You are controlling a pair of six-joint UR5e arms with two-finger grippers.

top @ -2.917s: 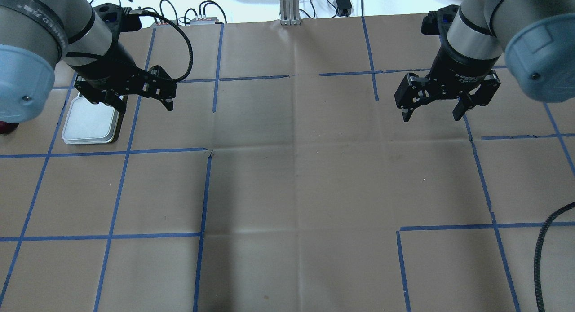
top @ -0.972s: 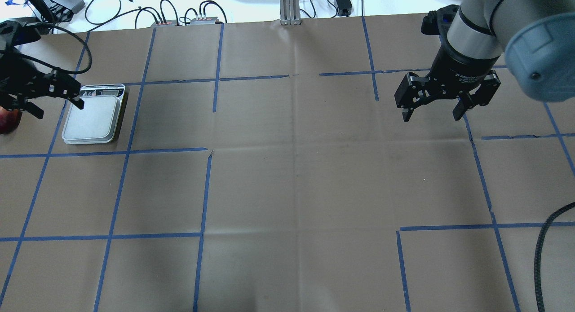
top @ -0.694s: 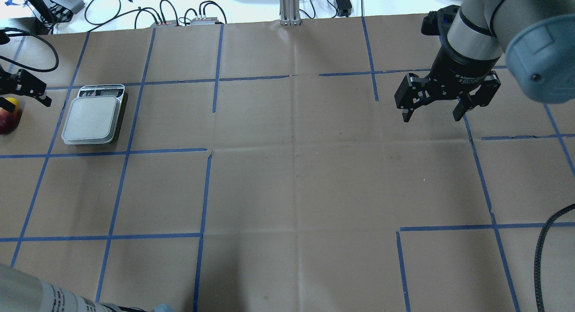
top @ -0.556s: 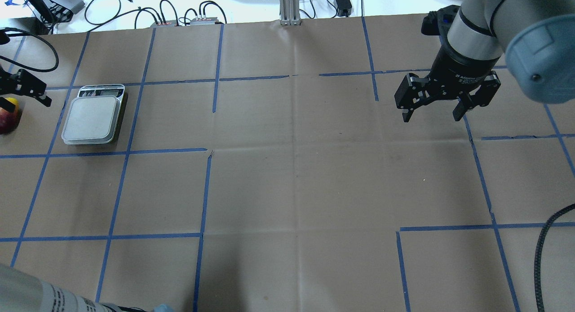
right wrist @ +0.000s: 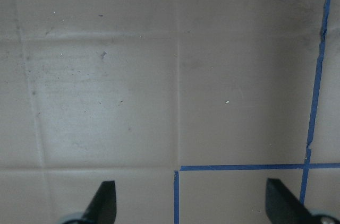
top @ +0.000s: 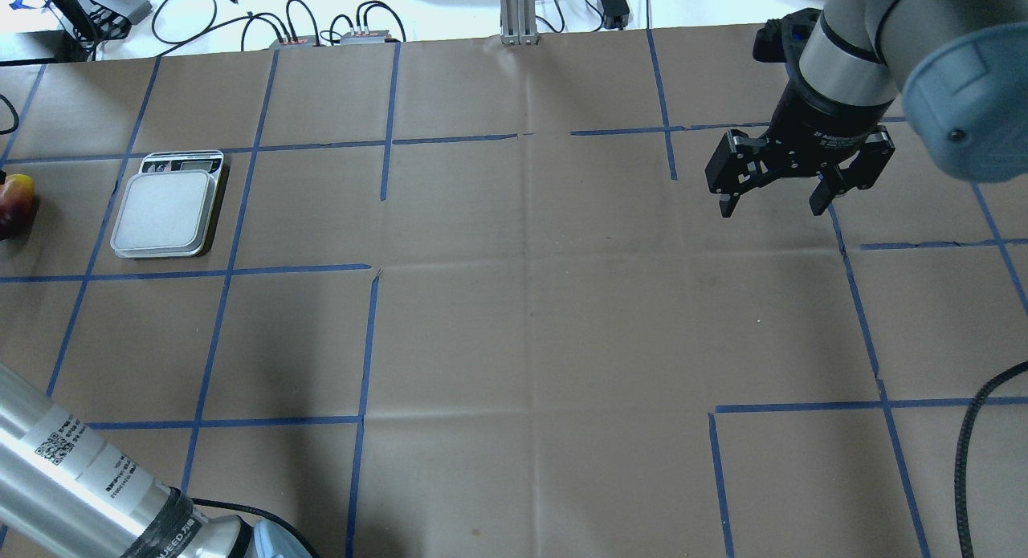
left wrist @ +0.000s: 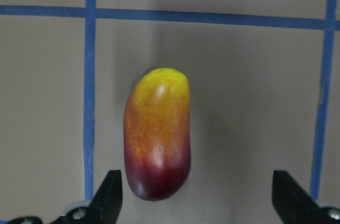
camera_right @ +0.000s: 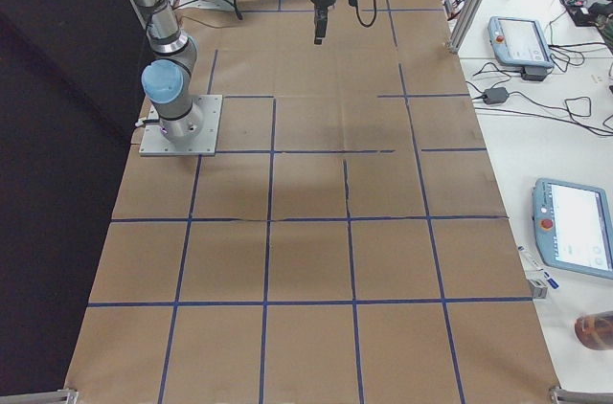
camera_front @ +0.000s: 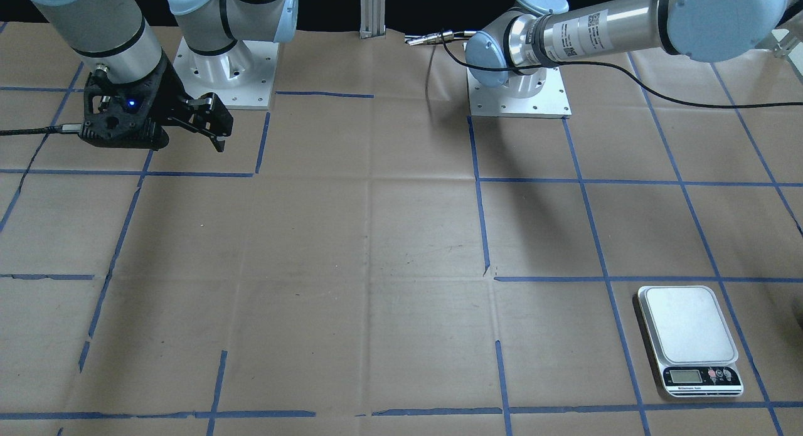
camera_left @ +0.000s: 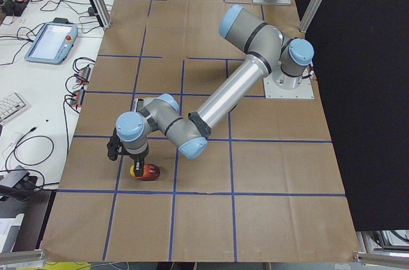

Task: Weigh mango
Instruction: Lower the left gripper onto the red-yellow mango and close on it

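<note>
The mango [left wrist: 158, 136] lies on the brown paper, yellow end up and dark red end down in the left wrist view. It also shows at the overhead view's left edge [top: 16, 205] and in the exterior left view [camera_left: 148, 171]. My left gripper [left wrist: 197, 197] hangs open over it, and the mango's red end sits close to the left fingertip [left wrist: 111, 189]. The silver scale [top: 165, 213] with a bare platform stands just right of the mango. My right gripper [top: 771, 201] is open and empty above the table's far right.
The scale also shows at the lower right of the front view [camera_front: 687, 326]. My left arm's forearm [top: 72, 470] crosses the overhead view's bottom left corner. A black cable [top: 976, 429] hangs at the right edge. Cables and boxes lie beyond the table's far edge.
My left gripper swung left from over the scale, out of the overhead view, to above the mango. The scale is now fully uncovered. The right arm has not moved.
</note>
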